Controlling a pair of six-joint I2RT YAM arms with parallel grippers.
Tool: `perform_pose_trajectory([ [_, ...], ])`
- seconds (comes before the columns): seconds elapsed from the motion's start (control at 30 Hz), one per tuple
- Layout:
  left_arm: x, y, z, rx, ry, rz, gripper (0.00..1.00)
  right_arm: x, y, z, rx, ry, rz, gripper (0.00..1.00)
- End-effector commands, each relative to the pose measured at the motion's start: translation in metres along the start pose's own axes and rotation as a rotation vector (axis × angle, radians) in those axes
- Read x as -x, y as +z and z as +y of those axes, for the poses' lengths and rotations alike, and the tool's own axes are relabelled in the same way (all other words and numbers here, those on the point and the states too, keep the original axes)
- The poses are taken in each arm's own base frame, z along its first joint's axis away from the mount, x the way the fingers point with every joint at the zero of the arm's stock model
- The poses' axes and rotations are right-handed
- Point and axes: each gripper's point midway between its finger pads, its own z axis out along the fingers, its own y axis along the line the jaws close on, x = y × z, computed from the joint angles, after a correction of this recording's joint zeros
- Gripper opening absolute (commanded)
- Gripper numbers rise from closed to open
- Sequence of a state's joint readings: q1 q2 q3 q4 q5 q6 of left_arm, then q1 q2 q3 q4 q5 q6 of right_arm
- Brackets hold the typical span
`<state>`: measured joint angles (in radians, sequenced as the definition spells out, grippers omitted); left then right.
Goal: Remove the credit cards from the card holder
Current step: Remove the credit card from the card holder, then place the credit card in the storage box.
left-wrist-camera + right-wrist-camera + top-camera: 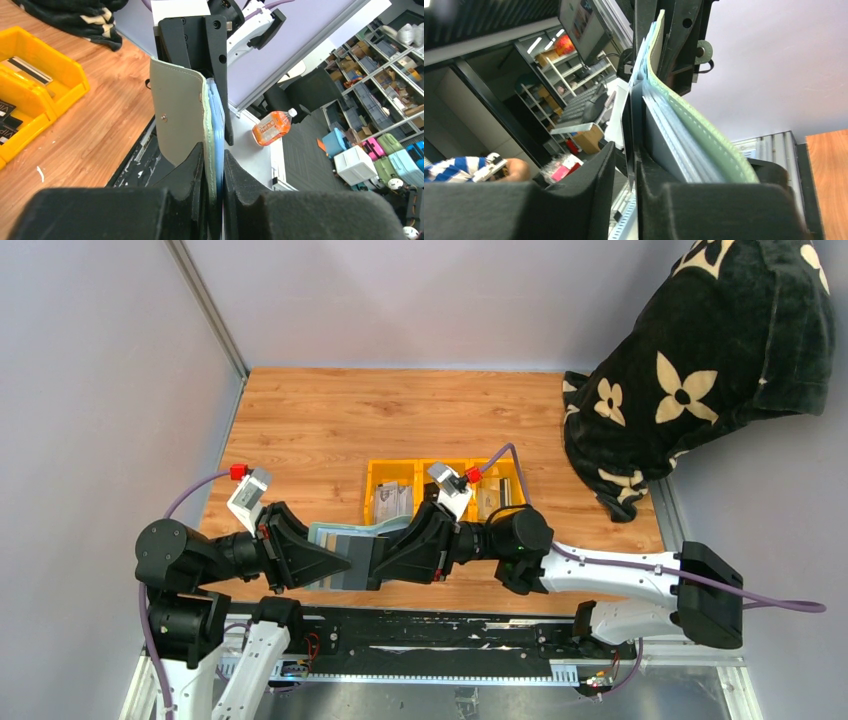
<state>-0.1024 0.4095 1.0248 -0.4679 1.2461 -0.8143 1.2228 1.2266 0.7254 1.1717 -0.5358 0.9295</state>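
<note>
Card holder (340,538) work looks partway done to us. The green wallet hangs in the air over the near edge of the worktop (300,430), about the middle of that edge, held between the two arms. At its left end the left gripper (214,160) is pressed together on the card holder, pinching the green flap and blue-grey lining edge-on. Inside the fold are grey slabs that we take for credit cards (663,145), lying against the lining. At the right end the right gripper (625,160) straddles a thin dark card with its jaws a little apart (light shows in the gap in its wrist view, beside a thin dark edge). We cannot tell whether a pad touches a card. Beyond it, toward the middle of the worktop, the yellow bin (372,472) holds grey and whitish banknotes, and black cards, probably ones taken out. A black flowered cloth (700,360) is heaped at the far right corner.

We judge the step in hand to be drawing out the next card. The next move calls for the right jaws to close on one card alone, not the lining, then pull straight away from the left grip.
</note>
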Motion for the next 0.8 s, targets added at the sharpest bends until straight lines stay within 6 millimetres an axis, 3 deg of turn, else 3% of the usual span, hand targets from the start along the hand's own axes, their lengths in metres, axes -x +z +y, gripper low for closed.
perform_pose_trajectory([
  [0.0,-0.003,-0.002,-0.005,-0.010,0.024,0.009,0.00,0.010,0.008,0.004,0.014,-0.031,-0.005,0.14],
  [0.03,-0.002,-0.002,-0.005,-0.010,0.025,0.010,0.00,0.010,0.005,0.003,0.005,-0.031,-0.008,0.04],
  [0.07,-0.002,-0.002,-0.006,-0.010,0.033,0.009,0.00,0.011,0.002,0.002,-0.008,-0.032,-0.015,0.00],
  [0.33,0.000,-0.002,-0.004,0.006,0.075,0.022,0.00,0.008,-0.042,-0.004,-0.142,-0.067,-0.018,0.00],
  [0.43,0.001,-0.002,0.000,0.027,0.107,0.022,0.00,0.007,-0.063,-0.014,-0.236,-0.085,-0.009,0.00],
  [0.63,0.005,-0.004,0.014,0.108,0.183,0.013,0.00,0.018,-0.126,-0.064,-0.541,-0.107,-0.010,0.00],
  [0.77,0.010,-0.005,0.022,0.159,0.241,-0.003,0.00,0.031,-0.174,-0.114,-0.793,-0.080,-0.022,0.00],
])
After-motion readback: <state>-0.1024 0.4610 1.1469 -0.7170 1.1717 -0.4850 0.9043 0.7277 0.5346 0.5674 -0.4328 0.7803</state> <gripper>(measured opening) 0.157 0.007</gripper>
